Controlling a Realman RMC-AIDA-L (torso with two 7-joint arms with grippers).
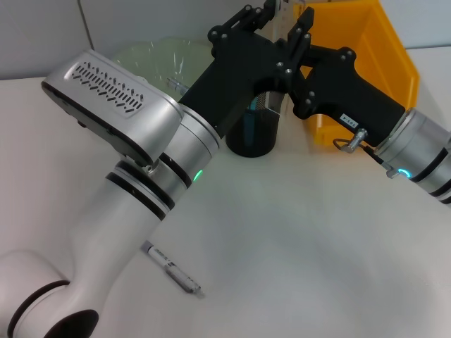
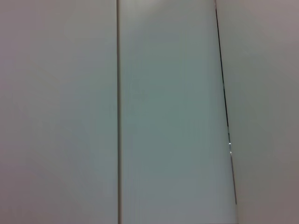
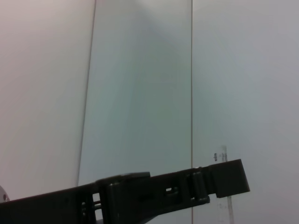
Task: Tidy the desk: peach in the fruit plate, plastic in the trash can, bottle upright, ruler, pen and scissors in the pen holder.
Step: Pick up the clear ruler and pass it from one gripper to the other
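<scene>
Both grippers are raised together above the black mesh pen holder (image 1: 255, 137) at the back of the desk. My left gripper (image 1: 259, 15) reaches up from the left and my right gripper (image 1: 301, 28) from the right, nearly touching. A thin clear ruler (image 3: 224, 161) with faint marks shows in the right wrist view, behind a black gripper finger (image 3: 154, 191); which gripper holds it I cannot tell. Something teal shows through the holder's mesh. The pen (image 1: 173, 270) lies on the desk near the front, beside my left arm. Peach, plastic, bottle and scissors are hidden or out of view.
The glass fruit plate (image 1: 151, 56) stands at the back left, partly behind my left arm. A yellow bin (image 1: 366, 49) stands at the back right, behind my right gripper. The left wrist view shows only pale wall panels.
</scene>
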